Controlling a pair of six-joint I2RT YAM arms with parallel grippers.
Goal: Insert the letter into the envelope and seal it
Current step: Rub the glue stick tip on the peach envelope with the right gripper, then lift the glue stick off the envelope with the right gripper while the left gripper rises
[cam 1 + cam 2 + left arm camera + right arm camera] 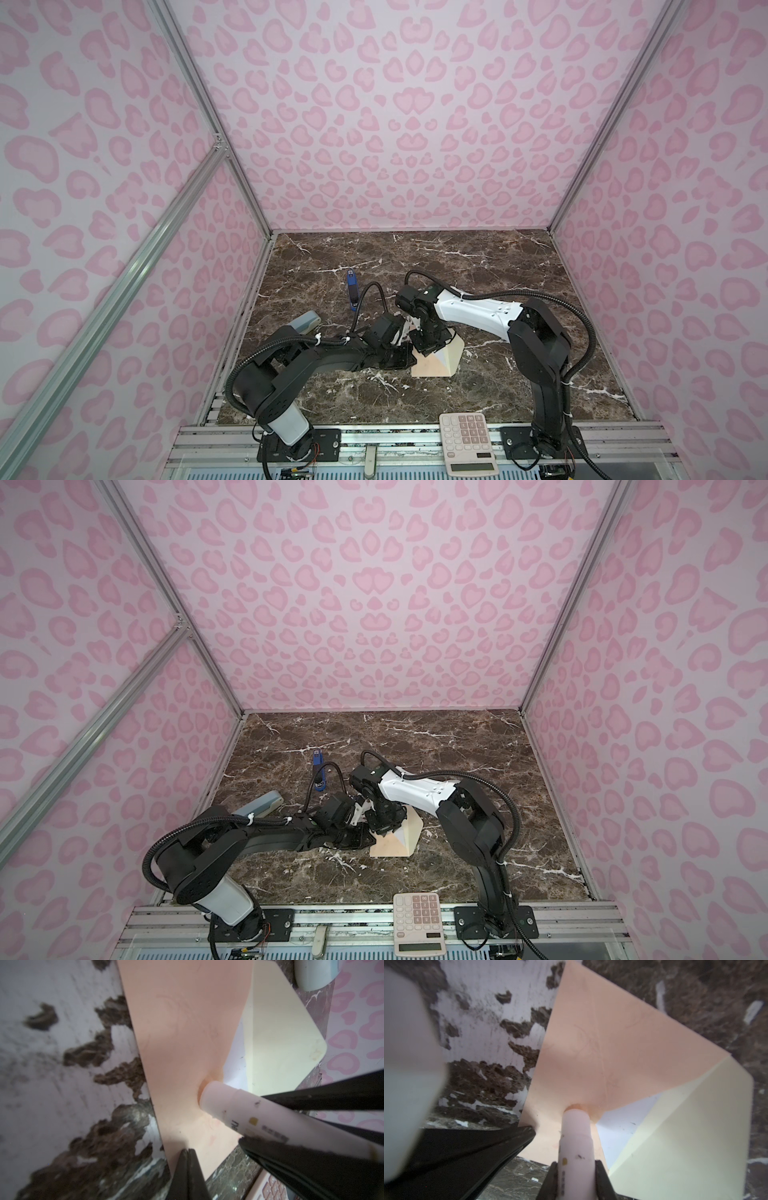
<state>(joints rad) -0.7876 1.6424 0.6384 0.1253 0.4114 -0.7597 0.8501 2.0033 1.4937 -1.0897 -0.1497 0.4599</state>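
Observation:
The peach envelope (pixel 430 368) (pixel 388 848) lies on the marble table with its cream flap (pixel 685 1126) (pixel 280 1032) folded open. A white sheet, the letter (pixel 623 1124) (pixel 234 1059), shows in the envelope's mouth. My right gripper (pixel 576 1164) (pixel 424 349) is shut on a pale pink glue stick (pixel 576 1136) (pixel 228 1109). The stick's tip presses on the peach front (pixel 612 1043) at the edge of the mouth. My left gripper (pixel 188 1150) (pixel 409 358) is shut with nothing between its jaws. Its tips rest on the envelope's left edge.
A white calculator (pixel 467 440) (pixel 419 920) lies at the table's front edge. A blue device (pixel 352 291) lies behind the arms. A pale grey-blue object (pixel 305 324) (pixel 311 974) sits by the left wall. Pink patterned walls enclose three sides.

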